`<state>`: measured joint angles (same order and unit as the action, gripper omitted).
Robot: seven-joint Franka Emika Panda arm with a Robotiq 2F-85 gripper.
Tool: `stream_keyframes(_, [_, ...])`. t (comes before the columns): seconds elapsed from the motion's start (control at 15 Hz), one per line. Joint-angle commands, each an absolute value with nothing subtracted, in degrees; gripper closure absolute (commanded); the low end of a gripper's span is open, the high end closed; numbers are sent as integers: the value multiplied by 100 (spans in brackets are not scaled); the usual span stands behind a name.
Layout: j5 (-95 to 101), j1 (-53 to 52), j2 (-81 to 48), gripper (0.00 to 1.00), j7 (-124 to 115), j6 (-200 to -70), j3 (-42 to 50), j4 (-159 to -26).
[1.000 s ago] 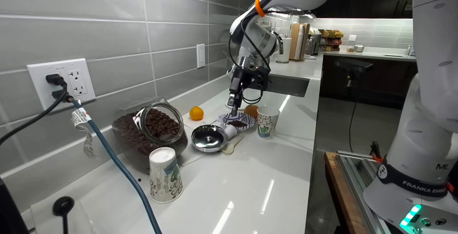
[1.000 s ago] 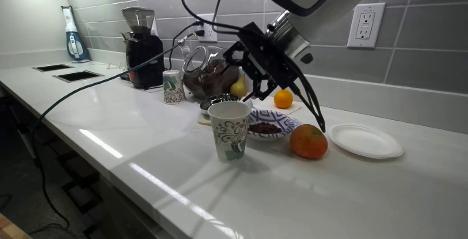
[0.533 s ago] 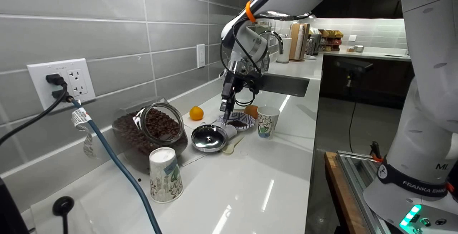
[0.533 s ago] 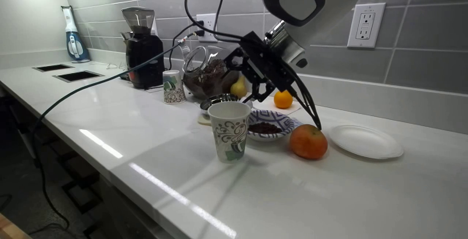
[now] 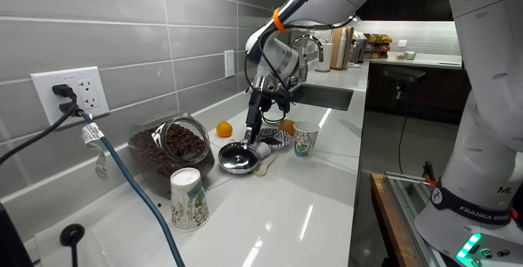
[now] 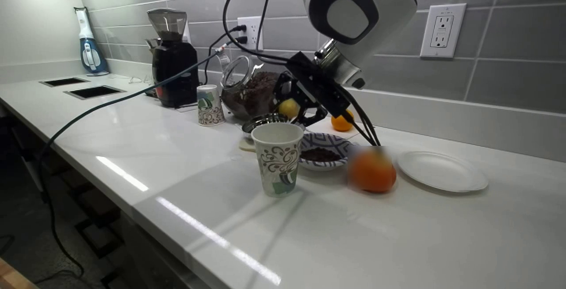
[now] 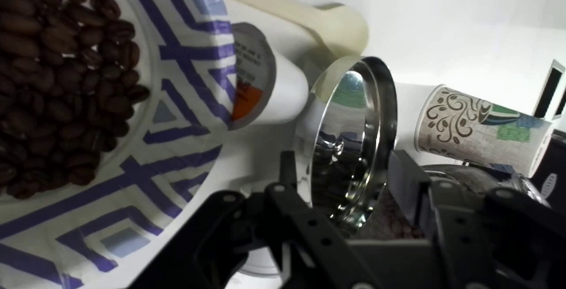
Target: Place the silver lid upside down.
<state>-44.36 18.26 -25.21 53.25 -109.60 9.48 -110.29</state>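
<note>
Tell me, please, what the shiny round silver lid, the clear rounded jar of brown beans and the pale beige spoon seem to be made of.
Shiny round silver lid: probably polished metal; it mirrors its surroundings.
Clear rounded jar: likely glass, perhaps plastic, smooth and glossy; brown beans show through.
Pale beige spoon: wood or plastic, I cannot tell; matte, with no clear grain.

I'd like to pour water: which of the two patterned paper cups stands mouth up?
The upright cup near the patterned bowl: its open mouth faces up. The upturned cup near the glass jar has its closed base uppermost.
</note>
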Motion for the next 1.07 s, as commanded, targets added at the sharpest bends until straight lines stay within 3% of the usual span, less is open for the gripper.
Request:
stream_keyframes(0.0, [-4295,1805,-2668,41,5177,-11173,863,-10890])
stream_keyframes(0.33, [-4299,1839,-2731,40,5184,-11234,799,-10879])
stream_keyframes(0.67, [-4372,1886,-2767,61,5222,-11103,742,-10849])
stream_keyframes(0.93, [-4400,1911,-2773,65,5224,-11067,719,-10833])
stream_keyframes(1.0, [-4410,1920,-2775,77,5228,-11058,716,-10824])
